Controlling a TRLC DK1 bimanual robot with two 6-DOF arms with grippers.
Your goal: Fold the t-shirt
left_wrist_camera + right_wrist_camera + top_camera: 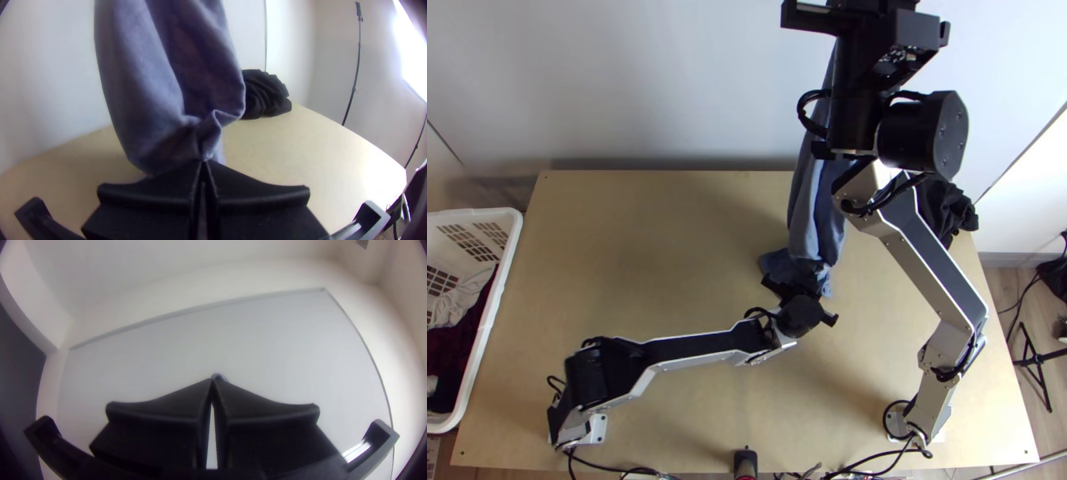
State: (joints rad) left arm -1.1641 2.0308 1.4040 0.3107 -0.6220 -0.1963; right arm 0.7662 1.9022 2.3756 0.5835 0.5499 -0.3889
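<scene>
Wooden table (pixel 667 256), blue t-shirt (pixel 809 212) held, left claw (pixel 793 286) low, right claw (pixel 867 18) high

And it's a soft, muted blue on the t-shirt (pixel 813 212), black on the bundled cloth (pixel 947 206), pale tan on the counter (pixel 635 240)! Over to the basket (pixel 475 214): white with a latticed pattern, deep maroon cloth (pixel 461 334) beside off-white cloth (pixel 457 301). Matt black on the left end effector (pixel 793 290) and the right end effector (pixel 867 36)!

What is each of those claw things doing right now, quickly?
Left gripper: closed, pinching the blue shirt low down, where it bunches.
Right gripper: closed, raised high, with a bit of the shirt at its fingertips.
</scene>
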